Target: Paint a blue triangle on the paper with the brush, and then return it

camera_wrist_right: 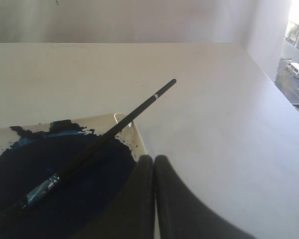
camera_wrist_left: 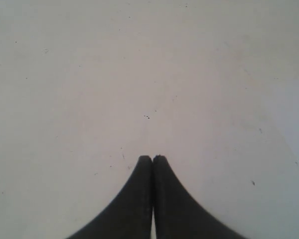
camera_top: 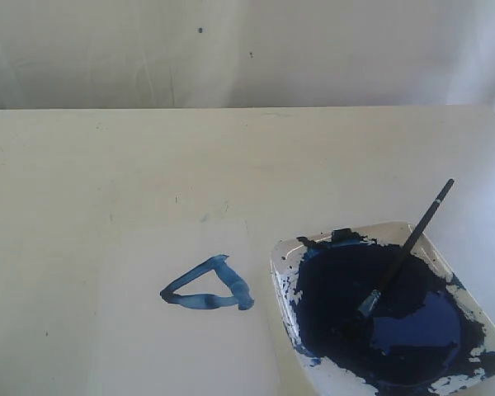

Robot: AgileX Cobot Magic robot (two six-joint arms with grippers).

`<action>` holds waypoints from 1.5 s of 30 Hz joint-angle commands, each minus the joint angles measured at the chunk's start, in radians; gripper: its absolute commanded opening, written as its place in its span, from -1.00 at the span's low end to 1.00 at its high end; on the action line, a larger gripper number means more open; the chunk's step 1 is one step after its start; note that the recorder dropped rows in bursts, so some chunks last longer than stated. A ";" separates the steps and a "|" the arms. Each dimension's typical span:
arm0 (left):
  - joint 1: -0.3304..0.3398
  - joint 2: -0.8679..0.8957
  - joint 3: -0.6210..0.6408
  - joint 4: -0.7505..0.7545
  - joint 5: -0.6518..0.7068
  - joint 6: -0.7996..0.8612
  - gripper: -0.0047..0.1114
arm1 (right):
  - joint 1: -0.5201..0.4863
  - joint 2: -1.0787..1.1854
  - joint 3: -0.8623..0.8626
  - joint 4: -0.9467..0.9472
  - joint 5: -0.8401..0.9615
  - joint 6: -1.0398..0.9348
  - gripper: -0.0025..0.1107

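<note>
**Task items.** The blue triangle (camera_top: 206, 285) is painted as a closed, uneven outline, just beside the far-left corner of the paint tray (camera_top: 279, 262) and apart from it. The paper (camera_top: 202, 330) is hard to tell from the pale tabletop (camera_top: 107, 181). Its edges are too faint to trace with confidence, though the triangle appears to sit on it.

**Brush.** The brush (camera_top: 404, 252) is in the tray and nothing holds it. Its bristle end is down in the paint, and its black handle slopes up across the far rim, with the tip overhanging the tabletop. The rim is what props it at that tilt. Resting it this way keeps the wet tip inside the tray and off the paper.

**Container.** The white square tray holds a broad pool of dark blue paint (camera_top: 412, 338) that covers most of its floor. Splashes and smears reach up to the rim, mainly at the corners.

**Arms.** The left jaws are pressed fully together with nothing between them, over bare tabletop. The right jaws are likewise closed and empty, poised beside the tray corner, clear of the brush handle (camera_wrist_right: 104, 137).

**Assessment.** As things lie, both the painting and the return of the brush look done.
</note>
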 commanded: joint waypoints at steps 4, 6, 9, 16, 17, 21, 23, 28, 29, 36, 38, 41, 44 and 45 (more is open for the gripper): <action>-0.007 -0.005 0.004 -0.003 0.002 0.000 -0.92 | 0.002 -0.006 0.004 0.000 -0.007 0.010 -0.96; -0.007 -0.005 0.004 -0.003 0.002 0.000 -0.92 | 0.002 -0.006 0.004 0.000 -0.007 0.010 -0.96; -0.007 -0.005 0.004 -0.003 0.002 0.000 -0.92 | 0.002 -0.006 0.004 0.000 -0.007 0.010 -0.96; -0.007 -0.005 0.004 -0.003 0.002 0.000 -0.92 | 0.002 -0.006 0.004 0.000 -0.007 0.010 -0.96; -0.007 -0.005 0.004 -0.003 0.002 0.000 -0.92 | 0.002 -0.006 0.004 0.000 -0.007 0.010 -0.96; -0.046 -0.005 0.004 -0.003 0.002 -0.001 -0.92 | 0.002 -0.006 0.004 0.000 -0.007 0.010 -0.96; -0.048 -0.005 0.004 -0.003 0.002 -0.001 -0.92 | 0.002 -0.006 0.004 0.000 -0.007 0.010 -0.96; -0.046 -0.005 0.004 -0.003 0.002 -0.001 -0.92 | 0.002 -0.006 0.004 0.000 -0.007 0.010 -0.96; -0.046 -0.005 0.004 -0.003 0.002 -0.001 -0.92 | 0.002 -0.006 0.004 0.000 -0.007 0.010 -0.96; -0.047 -0.005 0.004 -0.003 0.002 0.002 -0.92 | 0.002 -0.006 0.004 0.000 -0.007 0.010 -0.96; -0.047 -0.005 0.004 -0.003 0.002 0.002 -0.92 | 0.002 -0.006 0.004 0.000 -0.007 0.010 -0.96; -0.047 -0.005 0.004 -0.003 0.002 0.002 -0.92 | 0.002 -0.006 0.004 0.000 -0.007 0.010 -0.96; -0.047 -0.005 0.004 -0.003 0.002 0.002 -0.92 | 0.002 -0.006 0.004 0.000 -0.007 0.010 -0.96; -0.047 -0.005 0.004 -0.003 0.002 0.002 -0.92 | 0.002 -0.006 0.004 0.000 -0.007 0.010 -0.96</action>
